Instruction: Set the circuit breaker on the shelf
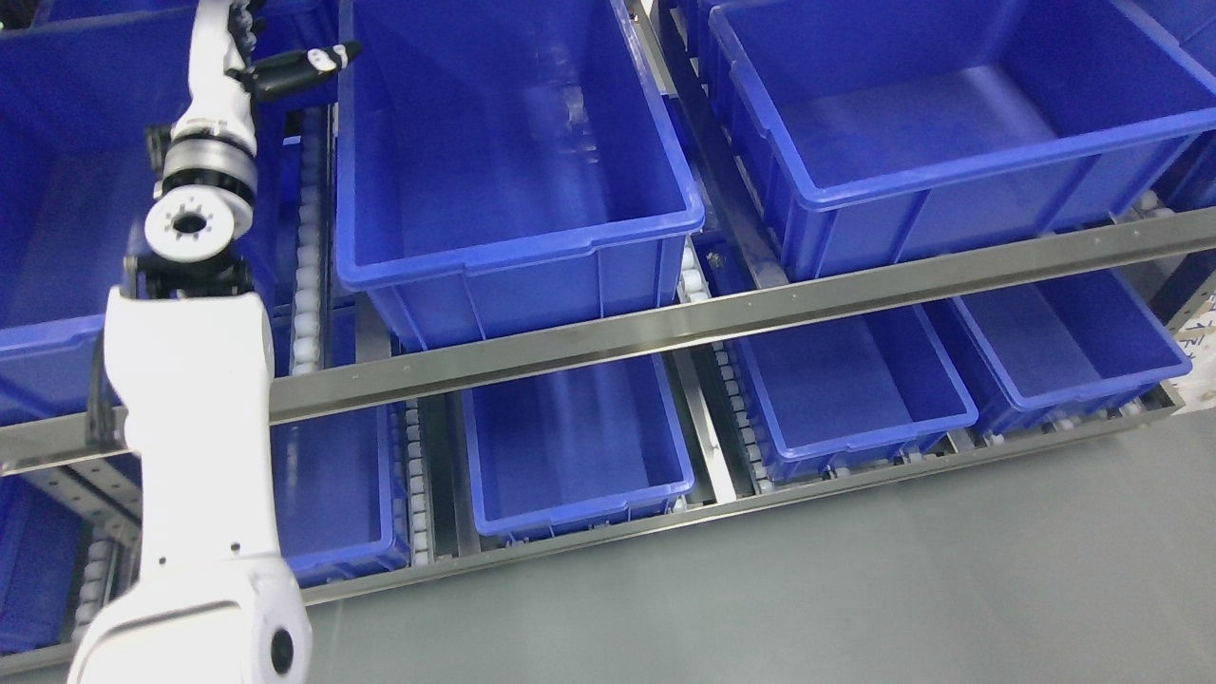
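My left arm [195,399] rises from the lower left and reaches up along the left side of the shelf. Its hand [285,68] is at the top left, beside the left wall of a large blue bin [518,258] on the upper shelf level. The picture's top edge cuts off part of the hand. No circuit breaker shows anywhere in the head view. The bins that I can see into look empty. My right arm is out of view.
A second large blue bin [950,185] stands at the upper right and another [47,342] at the far left. A metal rail [722,318] crosses the shelf front. Five smaller blue bins [579,508] [855,442] [1073,385] sit on the lower level. Grey floor [855,589] lies in front.
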